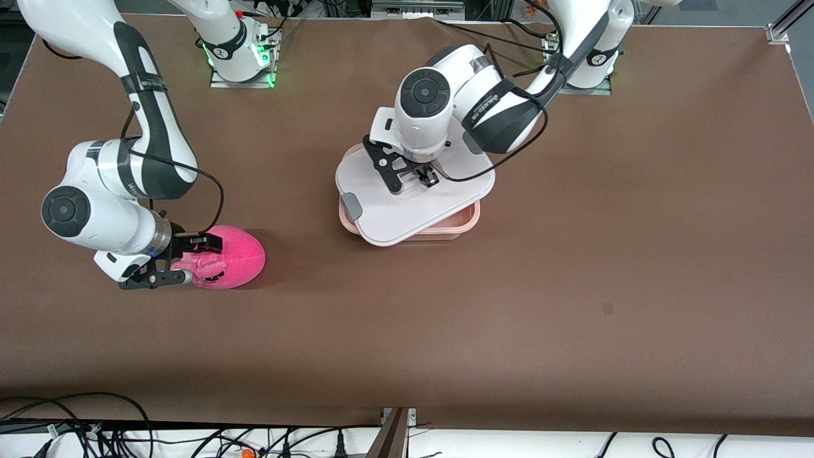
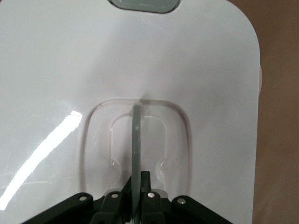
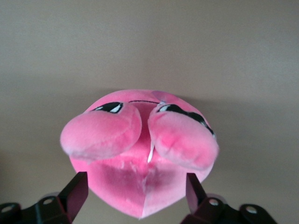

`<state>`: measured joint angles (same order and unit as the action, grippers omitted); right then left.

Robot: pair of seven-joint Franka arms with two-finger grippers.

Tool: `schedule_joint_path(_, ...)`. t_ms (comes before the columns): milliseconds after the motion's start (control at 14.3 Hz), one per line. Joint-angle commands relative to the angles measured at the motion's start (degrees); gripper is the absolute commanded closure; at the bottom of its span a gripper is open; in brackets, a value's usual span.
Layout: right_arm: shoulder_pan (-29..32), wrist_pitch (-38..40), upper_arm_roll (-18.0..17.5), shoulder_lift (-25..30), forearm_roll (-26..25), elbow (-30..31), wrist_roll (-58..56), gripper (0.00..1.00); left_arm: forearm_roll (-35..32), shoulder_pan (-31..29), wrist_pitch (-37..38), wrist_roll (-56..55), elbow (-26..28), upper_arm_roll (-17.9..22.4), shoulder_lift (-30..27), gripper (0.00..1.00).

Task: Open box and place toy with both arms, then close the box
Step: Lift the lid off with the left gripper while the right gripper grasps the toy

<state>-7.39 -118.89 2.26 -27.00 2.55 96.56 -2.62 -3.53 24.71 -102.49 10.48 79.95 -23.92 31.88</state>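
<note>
**A:** Nearest the front camera: loose cables below the desk edge, at 7 o'clock of that view. Next, the toy at 8 o'clock, lying on the desk toward the right arm's end.

**B:** Right claw?

**A:** Down at the toy, wide, one finger on each side. Not visibly squeezing.

**B:** And just above centre, toward 12 o'clock?

**A:** The box, with the lid askew over it and pink rim peeking out at the lid's 5 o'clock. Left claw over the lid's middle. Grey clip at the lid's 8 o'clock.

**B:** Left wrist view?

**A:** Narrow, pinched tight on the grey-green handle, a thin blade of plastic between the tips.

**B:** Right wrist view?

**A:** Plush face in the middle and lower part of the frame, black fingers flanking it.

**B:** Risks?

**A:** Likely a slip at the handle: thin and smooth, so a tilt or a drop back over the opening. Also a soft round toy squirting out if pinched off-centre.

**B:** In the way?

**A:** Only the lid, covering most of the tub; needs clearing before the toy comes across. Arms well apart.
</note>
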Motion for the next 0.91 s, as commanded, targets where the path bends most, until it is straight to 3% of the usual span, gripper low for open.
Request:
schedule_joint_path(0,-0.1,-3.9,-0.1,0.3,1.1,3.4,-0.2,0.31,1.3,-1.9,8.2,1.1,-4.4,-0.1,-0.9,1.00)
schedule_joint_path(209,0.0,-4.4,-0.1,0.3,1.1,3.7,-1.3,0.69,1.3,-3.8,14.5,2.0,-5.0,-0.3,-2.1,1.00)
schedule_joint_path(349,0.0,-4.1,-0.1,0.4,1.1,3.2,-1.8,1.00,1.3,-5.4,16.5,7.2,-5.1,-0.3,-3.0,1.00)
schedule_joint_path(837,-1.3,0.9,-0.1,0.8,0.4,-2.0,-3.1,1.00,4.4,-17.1,24.5,27.4,-5.9,-0.4,-3.9,1.00)
